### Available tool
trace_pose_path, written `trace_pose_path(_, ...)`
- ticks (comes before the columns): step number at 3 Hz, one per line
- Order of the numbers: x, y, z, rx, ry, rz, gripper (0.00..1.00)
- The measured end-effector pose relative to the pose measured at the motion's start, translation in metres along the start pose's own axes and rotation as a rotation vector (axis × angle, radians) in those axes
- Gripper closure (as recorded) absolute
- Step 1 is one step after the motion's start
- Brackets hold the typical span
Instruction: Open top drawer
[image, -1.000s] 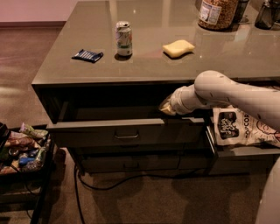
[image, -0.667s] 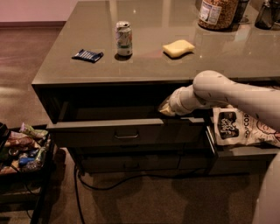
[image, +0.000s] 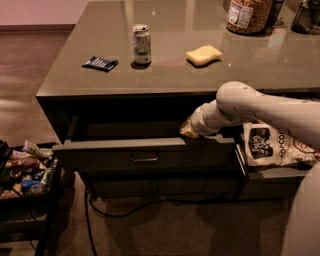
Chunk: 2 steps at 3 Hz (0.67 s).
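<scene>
Partly out, the top drawer (image: 145, 155) has the gripper (image: 191, 129) at its rim, jaws indiscernible.

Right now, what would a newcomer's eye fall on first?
The white arm reaching in from the right, its gripper at the upper edge of the top drawer, which stands partly pulled out. Next, the popcorn bag in the narrower drawer beside it, and the can and yellow sponge on the countertop.
</scene>
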<state>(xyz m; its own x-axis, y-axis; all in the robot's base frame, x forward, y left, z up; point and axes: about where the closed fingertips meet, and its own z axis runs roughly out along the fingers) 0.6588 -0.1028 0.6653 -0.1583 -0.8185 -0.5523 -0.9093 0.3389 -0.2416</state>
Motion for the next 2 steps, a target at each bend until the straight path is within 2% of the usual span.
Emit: trace_pose_path(2,-0.001,0.046,-0.008,-0.039,-0.047,0.024,1.00)
